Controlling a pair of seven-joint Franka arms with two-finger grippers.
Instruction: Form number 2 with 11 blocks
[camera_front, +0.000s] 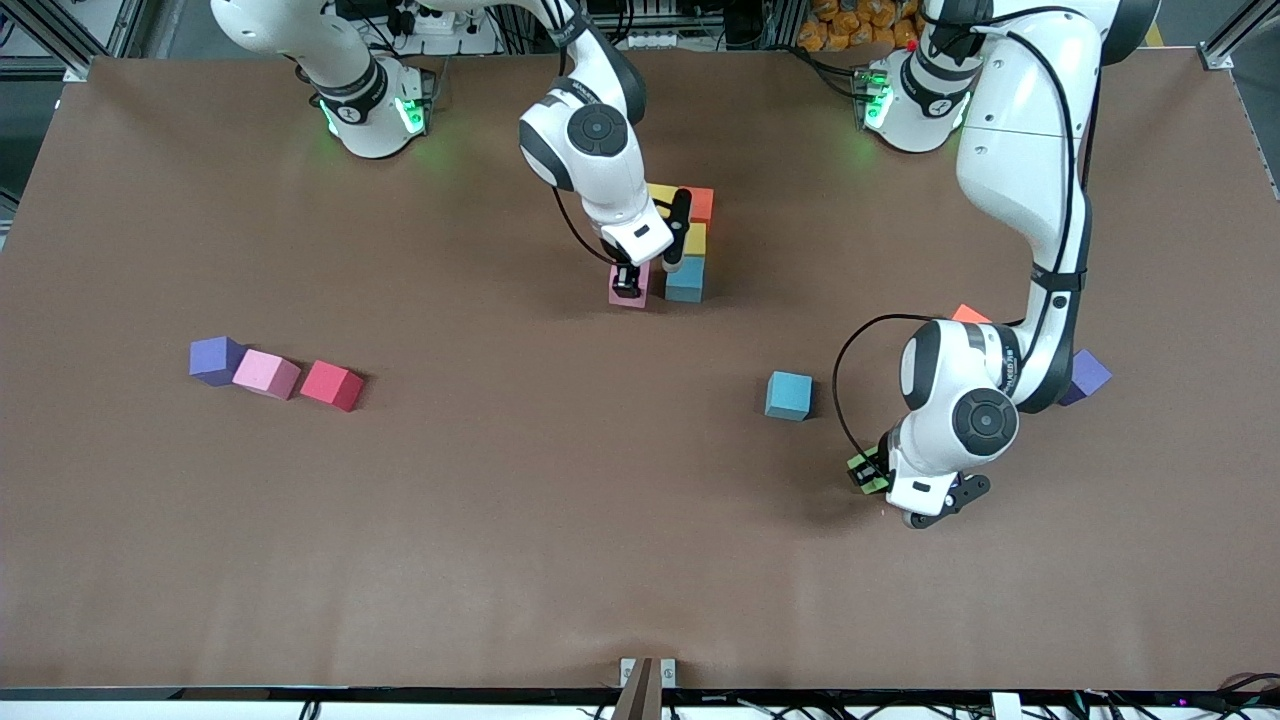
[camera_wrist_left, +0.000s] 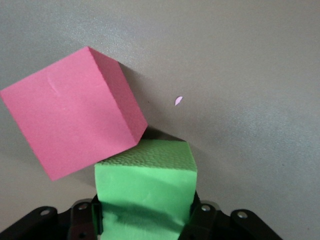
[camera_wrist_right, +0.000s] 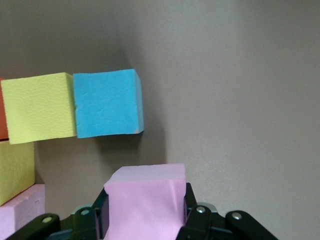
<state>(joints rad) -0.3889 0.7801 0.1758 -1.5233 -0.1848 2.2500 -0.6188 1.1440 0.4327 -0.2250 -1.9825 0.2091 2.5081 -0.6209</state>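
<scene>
The right gripper (camera_front: 627, 281) clamped a pink block (camera_wrist_right: 146, 202), edges square to the blue block (camera_front: 686, 280) beside it. The left gripper (camera_front: 868, 474) gripped the green block (camera_wrist_left: 145, 192), beside a skewed pink cube (camera_wrist_left: 70, 114).

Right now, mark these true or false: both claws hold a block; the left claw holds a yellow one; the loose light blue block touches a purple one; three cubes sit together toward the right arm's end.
1. Both claws hold a block: true.
2. The left claw holds a yellow block: false, a green block.
3. The right claw holds a pink block: true.
4. The loose light blue block touches a purple cube: false, it stands alone.
5. A purple cube, pink cube and red cube sit together: true.
</scene>
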